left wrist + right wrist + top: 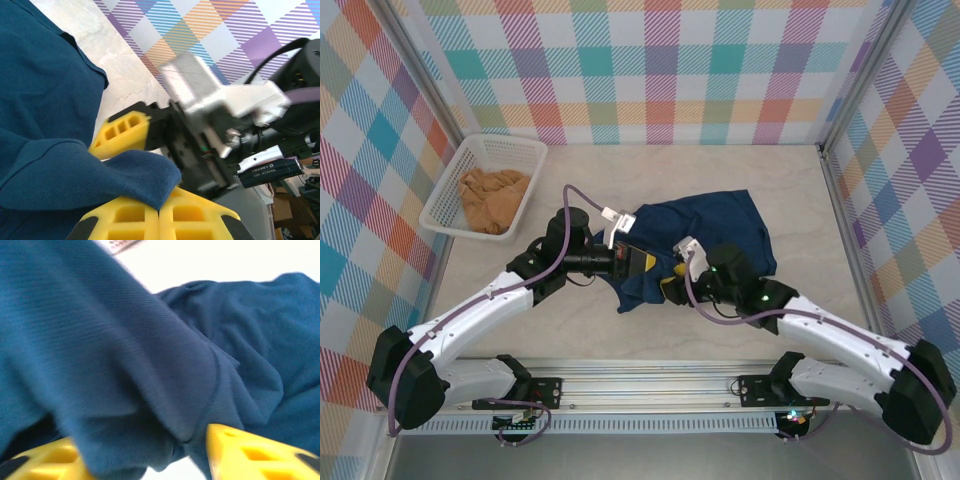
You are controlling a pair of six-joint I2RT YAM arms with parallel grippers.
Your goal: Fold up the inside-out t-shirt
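The inside-out t-shirt [715, 232], dark navy, lies crumpled on the table right of centre. Both grippers meet at its near left edge. My left gripper [648, 264] is shut on a fold of the t-shirt [45, 100]; in the left wrist view the yellow fingertips [160, 207] press together with the cloth edge pinched between them. My right gripper [674, 281] stands open just beside it, and one of its yellow fingers [122, 131] shows behind the fold. In the right wrist view the fingers [250, 452] stand apart, with navy cloth [150, 340] hanging loosely between them.
A white mesh basket [470, 160] stands at the back left with a tan-orange garment [495, 200] inside. Checkered walls close in the table on three sides. Bare tabletop [570, 320] lies in front of the shirt.
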